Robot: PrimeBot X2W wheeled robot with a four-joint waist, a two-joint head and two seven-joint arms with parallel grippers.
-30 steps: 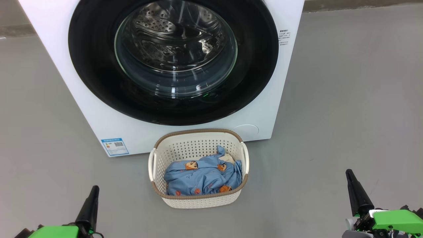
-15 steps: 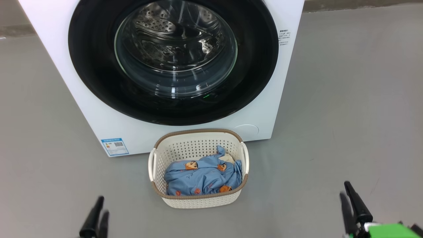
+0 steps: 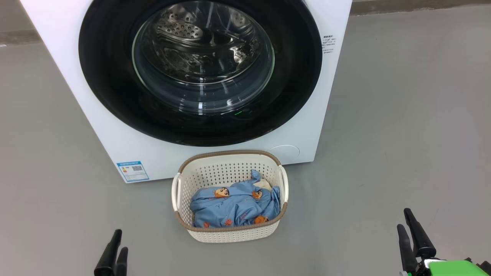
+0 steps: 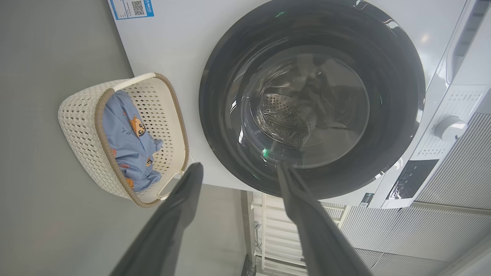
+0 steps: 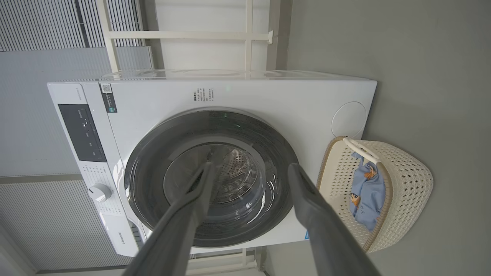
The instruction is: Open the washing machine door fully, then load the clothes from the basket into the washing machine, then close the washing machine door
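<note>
The washing machine (image 3: pixel 96 126) stands ahead, a white box. The washing machine door (image 3: pixel 115 96), with its black rim and glass bowl, lies flush against the front. The cream basket (image 3: pixel 226 153) sits on the floor just before it. The clothes (image 3: pixel 234 207), light-blue with cartoon faces, lie inside. My left gripper (image 3: pixel 120 241) is low at the left and my right gripper (image 3: pixel 403 218) low at the right, both well short of the basket. In the wrist views the left gripper (image 4: pixel 238 166) and right gripper (image 5: pixel 251 165) are open and empty, pointing at the door (image 4: pixel 395 88).
Bare grey floor (image 3: pixel 402 115) surrounds the machine and basket. A blue label sticker (image 3: pixel 132 171) marks the machine's lower left front. The control panel with a round knob (image 5: pixel 99 191) is on the machine's upper front. A white rack (image 5: pixel 207 35) and ribbed grey wall stand behind.
Both grippers have gone from shut to open and now sit lower in the head view. Door, basket and clothes have not moved.
</note>
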